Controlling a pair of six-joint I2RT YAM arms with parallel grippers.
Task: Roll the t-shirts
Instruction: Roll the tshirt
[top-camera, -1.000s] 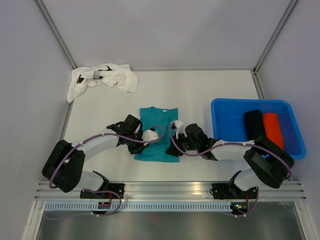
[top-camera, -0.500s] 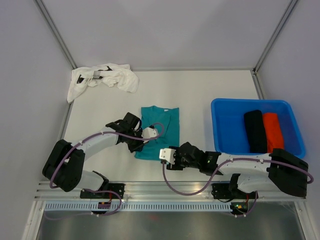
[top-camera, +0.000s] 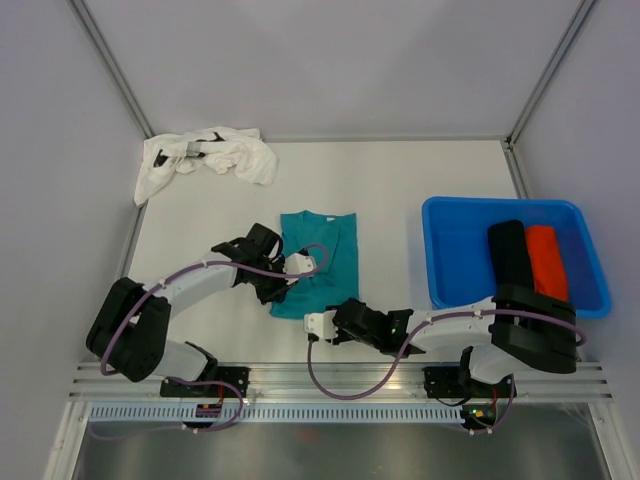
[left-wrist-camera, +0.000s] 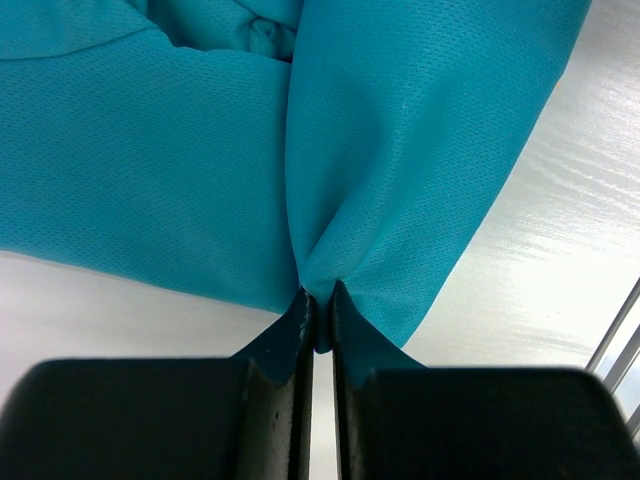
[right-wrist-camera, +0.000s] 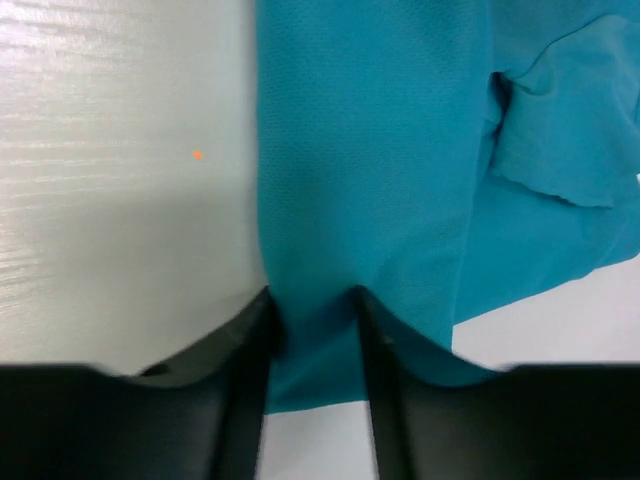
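Observation:
The teal t-shirt (top-camera: 322, 255) lies folded into a narrow strip at the table's middle. My left gripper (top-camera: 285, 287) is at its lower left edge; in the left wrist view the gripper (left-wrist-camera: 320, 312) is shut on a pinched fold of the teal t-shirt (left-wrist-camera: 400, 150). My right gripper (top-camera: 326, 319) is at the shirt's near hem; in the right wrist view the gripper (right-wrist-camera: 312, 300) is open, its fingers astride the flat teal t-shirt (right-wrist-camera: 370, 150). The white t-shirt (top-camera: 212, 157) lies crumpled at the far left corner.
A blue bin (top-camera: 452, 262) stands at the right and holds a black roll (top-camera: 508, 260) and an orange roll (top-camera: 546, 258). The table's metal rail (top-camera: 340, 378) runs along the near edge. Grey walls close in the back and both sides.
My right gripper has turned nearly in place at the teal shirt's near hem. My left gripper has stayed on the left edge.

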